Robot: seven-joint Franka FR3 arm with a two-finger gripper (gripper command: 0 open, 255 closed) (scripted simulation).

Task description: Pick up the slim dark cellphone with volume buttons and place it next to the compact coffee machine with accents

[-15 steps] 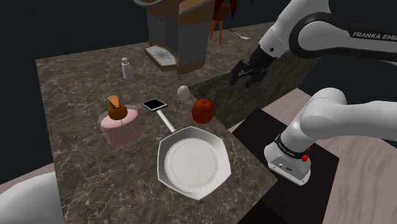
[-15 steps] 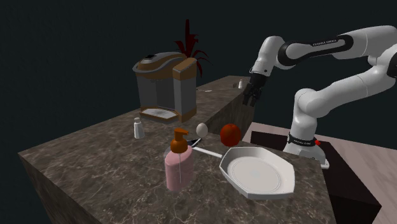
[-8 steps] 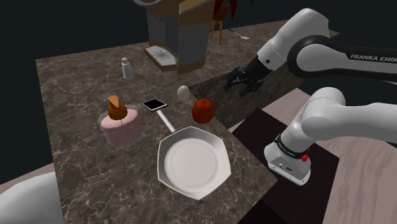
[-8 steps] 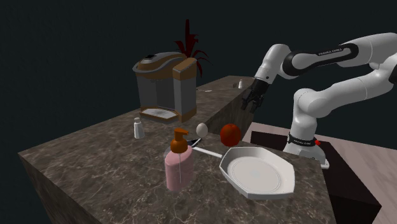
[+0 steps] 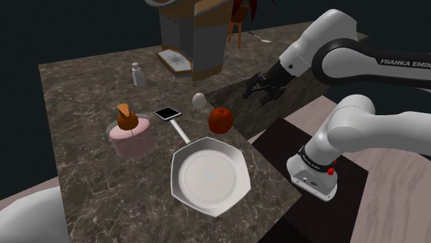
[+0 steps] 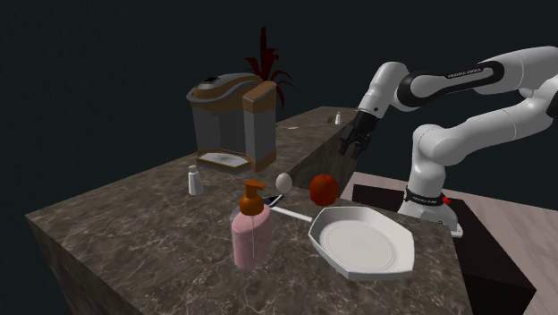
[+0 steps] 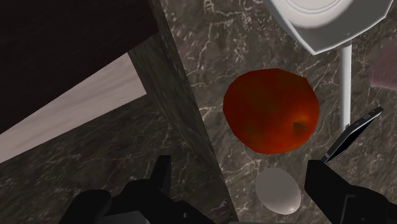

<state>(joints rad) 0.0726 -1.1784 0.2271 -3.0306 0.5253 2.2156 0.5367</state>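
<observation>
Dark marbled counter with cellphone, black area beyond.

The counter is dark brown, marbled with pale veins. The apple is deep red, and the egg at its ten o'clock in the shoulder view is off-white. The pan is plain white and the phone black with a pale edge. The soap bottle is pink under an orange-brown pump, and the shaker is white. The coffee machine is grey with brown accents. The arm is white with dark joints, and the gripper is black.
</observation>
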